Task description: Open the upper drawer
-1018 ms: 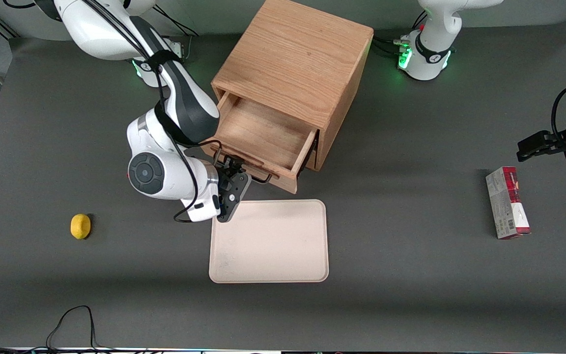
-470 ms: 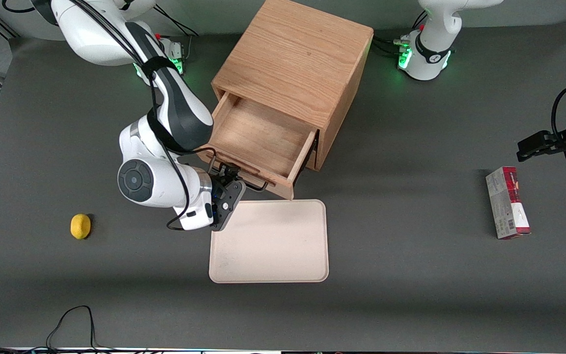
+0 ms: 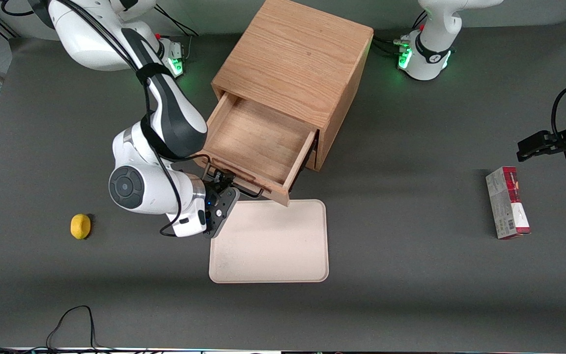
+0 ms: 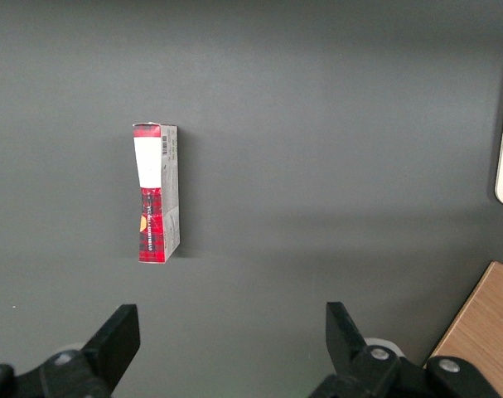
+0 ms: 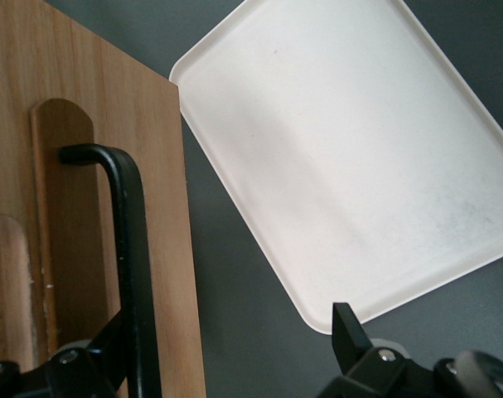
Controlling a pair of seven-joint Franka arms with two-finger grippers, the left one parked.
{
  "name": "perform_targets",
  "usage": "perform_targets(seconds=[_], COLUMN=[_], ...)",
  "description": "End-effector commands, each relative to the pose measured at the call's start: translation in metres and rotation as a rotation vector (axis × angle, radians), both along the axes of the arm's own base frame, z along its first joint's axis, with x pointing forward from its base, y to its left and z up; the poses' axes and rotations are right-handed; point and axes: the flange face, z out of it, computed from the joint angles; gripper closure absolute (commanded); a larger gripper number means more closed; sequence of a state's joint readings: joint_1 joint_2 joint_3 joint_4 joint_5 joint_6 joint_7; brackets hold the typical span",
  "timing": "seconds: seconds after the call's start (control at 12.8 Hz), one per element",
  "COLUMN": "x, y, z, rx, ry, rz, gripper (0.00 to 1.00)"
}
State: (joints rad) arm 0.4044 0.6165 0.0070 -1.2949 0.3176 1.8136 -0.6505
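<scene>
My gripper [image 3: 220, 189] sits at the front of the upper drawer [image 3: 258, 142], well above the near edge of the cream tray [image 3: 269, 241]. In the right wrist view its fingers [image 5: 94, 369] are spread wide, the black wire handle [image 5: 127, 249] running past one finger and the other finger well clear over the tray [image 5: 342, 157], so nothing is pinched; whether a finger touches the bar I can't tell. The drawer is pulled well out of the light oak cabinet [image 3: 295, 54], bare wooden floor showing, front panel close to the tray's rim. The bottom drawer is hidden underneath it. I judge the pull is still under way: the drawer is still sliding out. Once the pull is done, the hand needs to back straight off the handle without dragging it. A yellow lemon [image 3: 80, 226] lies toward the working arm's end of the table. A red and grey carton [image 3: 507, 202] lies toward the parked arm's end; in the left wrist view it [image 4: 156, 192] shows a white label patch and a barcode, but no wording I can read, brand unknown.
</scene>
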Motion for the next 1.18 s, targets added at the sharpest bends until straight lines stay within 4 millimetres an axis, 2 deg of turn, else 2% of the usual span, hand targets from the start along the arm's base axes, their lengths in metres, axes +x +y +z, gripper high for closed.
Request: perform_targets(seconds=[0.0, 0.55, 1.1], x=[0.016, 0.035, 0.043], y=[-0.010, -0.025, -0.026], z=[-0.001, -0.008, -0.002], rx=[-0.004, 0.000, 0.009], ry=[-0.027, -0.040, -0.064], rz=[0.012, -0.019, -0.025], gripper=[0.00, 0.00, 0.00])
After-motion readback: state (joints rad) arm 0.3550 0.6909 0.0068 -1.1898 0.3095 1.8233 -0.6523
